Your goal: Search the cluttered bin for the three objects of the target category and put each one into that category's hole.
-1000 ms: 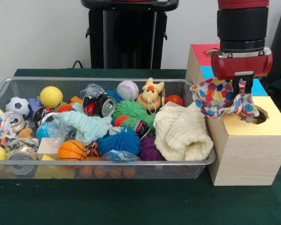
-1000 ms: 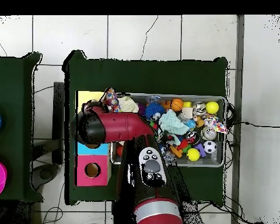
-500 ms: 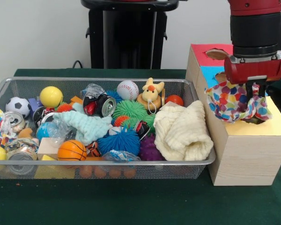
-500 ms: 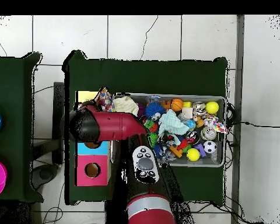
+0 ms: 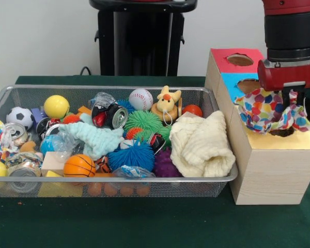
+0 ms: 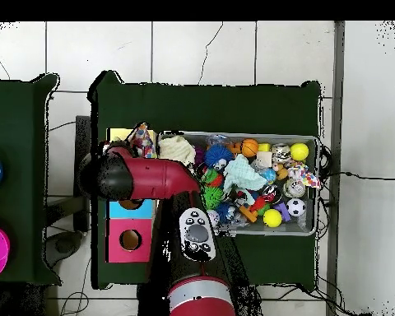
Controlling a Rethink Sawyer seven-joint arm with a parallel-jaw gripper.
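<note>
My gripper (image 5: 289, 102) is shut on a cloth with coloured dots (image 5: 266, 110). The cloth hangs just above the yellow top of the wooden box (image 5: 271, 165), bunched over the near hole (image 5: 282, 132). In the overhead view the dotted cloth (image 6: 140, 138) pokes out beside the red arm (image 6: 143, 178), over the box's yellow end (image 6: 118, 137); the arm hides the gripper there. A cream knitted cloth (image 5: 201, 145) lies at the right end of the wire bin (image 5: 113, 88). A pale mint cloth (image 5: 97, 138) lies among the toys.
The box also has a blue section with a hole (image 5: 249, 85) and a red section with a hole (image 5: 239, 59). The bin holds balls, cans, spiky toys and a plush animal (image 5: 166, 103). A second dark table (image 6: 16, 177) stands at the overhead view's left.
The gripper has carried the dotted cloth rightwards in the front view, from the box's bin-side edge to over the yellow section's hole. The bin's contents have not moved.
</note>
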